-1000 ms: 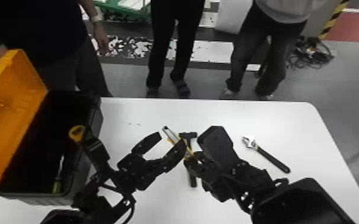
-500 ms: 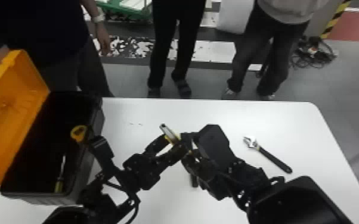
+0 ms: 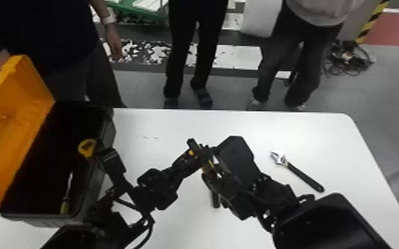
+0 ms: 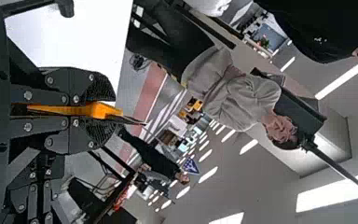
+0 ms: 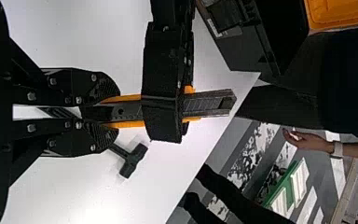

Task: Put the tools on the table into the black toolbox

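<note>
In the centre of the head view, we grip the utility knife point(image 5: 207, 103) with both left end effector point(image 3: 196, 155) and right end effector point(image 3: 212, 163). The wrench point(image 3: 300, 174) lies on the counter point(image 3: 338, 142) at right; the black toolbox point(image 3: 44, 220) stands open at left.

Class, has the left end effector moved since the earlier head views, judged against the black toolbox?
Yes: the left end effector has moved rightward in the head view, farther from the black toolbox.
</note>
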{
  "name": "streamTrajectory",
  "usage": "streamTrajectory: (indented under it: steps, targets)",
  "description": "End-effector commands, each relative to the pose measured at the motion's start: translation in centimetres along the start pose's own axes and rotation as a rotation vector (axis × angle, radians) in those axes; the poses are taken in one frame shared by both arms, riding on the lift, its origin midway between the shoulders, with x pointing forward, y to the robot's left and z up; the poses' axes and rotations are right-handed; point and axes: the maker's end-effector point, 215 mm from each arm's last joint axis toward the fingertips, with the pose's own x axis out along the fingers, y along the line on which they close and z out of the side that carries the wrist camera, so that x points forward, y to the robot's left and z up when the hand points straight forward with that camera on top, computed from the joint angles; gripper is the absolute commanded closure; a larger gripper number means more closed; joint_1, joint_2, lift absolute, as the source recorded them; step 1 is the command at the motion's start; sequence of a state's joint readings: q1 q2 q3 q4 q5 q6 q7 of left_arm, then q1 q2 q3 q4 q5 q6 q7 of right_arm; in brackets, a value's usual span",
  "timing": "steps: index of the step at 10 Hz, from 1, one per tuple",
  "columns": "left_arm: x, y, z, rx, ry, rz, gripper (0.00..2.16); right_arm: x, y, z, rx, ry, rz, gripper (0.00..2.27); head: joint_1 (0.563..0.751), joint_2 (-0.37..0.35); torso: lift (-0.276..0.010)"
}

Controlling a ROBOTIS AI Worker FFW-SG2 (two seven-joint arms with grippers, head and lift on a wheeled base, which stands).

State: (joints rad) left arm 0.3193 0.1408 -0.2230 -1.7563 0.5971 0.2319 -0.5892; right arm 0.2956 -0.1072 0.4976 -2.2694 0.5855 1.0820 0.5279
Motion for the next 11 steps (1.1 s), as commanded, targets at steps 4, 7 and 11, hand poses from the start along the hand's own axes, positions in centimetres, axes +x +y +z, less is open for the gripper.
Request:
streamTrajectory:
  steps: [4,7,11]
  targets:
    - [0.0,0.3,-0.8,-0.002,0.047,-0.004,2.13,0.1,0.1,-0.3,0.018,0.02,-0.008,0.33,0.695,-0.061,-0.039]
    - [-0.1,0.2,-1.0,-0.013,0.052,-0.007,2.13,-0.1,-0.3,-1.1,0.035,0.048,-0.028,0.05,0.695,-0.06,-0.039]
    - [-1.1,2.5,1.2,0.011,0.023,0.038,2.13,-0.8,-0.2,-4.2,0.082,0.121,-0.034,0.04,0.695,-0.068,-0.039]
